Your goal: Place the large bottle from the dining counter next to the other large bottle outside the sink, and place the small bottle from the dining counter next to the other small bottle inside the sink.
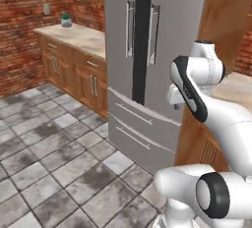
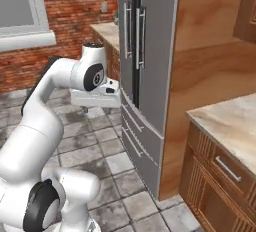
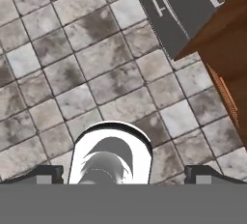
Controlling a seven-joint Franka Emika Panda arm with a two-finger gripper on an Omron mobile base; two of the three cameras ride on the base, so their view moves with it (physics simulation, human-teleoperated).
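Observation:
Neither the large bottle nor the small bottle is in view, and the sink and the dining counter are out of view as well. My gripper (image 3: 124, 174) points down at the grey tiled floor (image 3: 96, 63). Its two dark fingertips (image 3: 48, 173) stand far apart at the bottom of the hand view, open, with nothing between them. In the right base view the hand (image 2: 95, 97) hangs in front of the fridge's lower left. In the left base view the hand (image 1: 177, 97) sits just behind the arm's upper link.
A tall grey fridge (image 1: 142, 50) stands straight ahead, with a wooden side panel (image 2: 210, 76) to its right. A stone counter on wooden cabinets (image 1: 78, 38) runs off to the left and carries a small potted plant (image 1: 66, 20). Another counter corner (image 2: 235, 121) lies at the right.

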